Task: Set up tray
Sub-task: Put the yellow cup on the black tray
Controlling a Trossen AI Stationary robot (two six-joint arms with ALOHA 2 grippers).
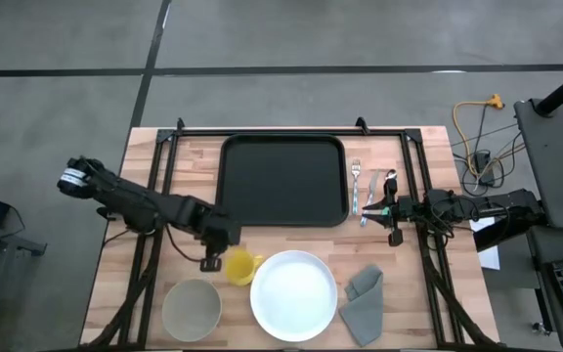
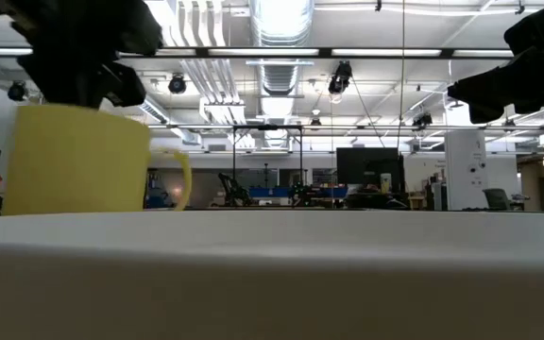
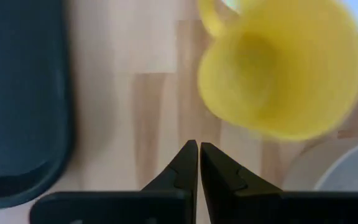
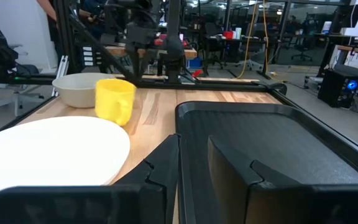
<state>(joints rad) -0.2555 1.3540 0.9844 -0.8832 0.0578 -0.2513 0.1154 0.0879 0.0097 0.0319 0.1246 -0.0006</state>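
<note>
The black tray [image 1: 281, 181] lies flat at the table's far middle. A yellow cup [image 1: 242, 266] stands upright on the wood near the tray's near left corner, its handle [image 3: 210, 18] to the right. My left gripper [image 3: 199, 149] hovers just left of the cup, pointing steeply down, shut with nothing between its fingers. It shows as a dark mass over the cup [image 2: 78, 161] in the low view. My right gripper [image 4: 193, 137] rests level at the table's right side, beside the tray's right edge, open by a narrow gap and holding nothing.
A round white plate [image 1: 293, 293] sits at the near middle, a pale bowl [image 1: 192, 308] to its left and a folded grey napkin [image 1: 363, 303] to its right. A fork [image 1: 356, 184] and a knife [image 1: 387, 184] lie right of the tray, by my right gripper.
</note>
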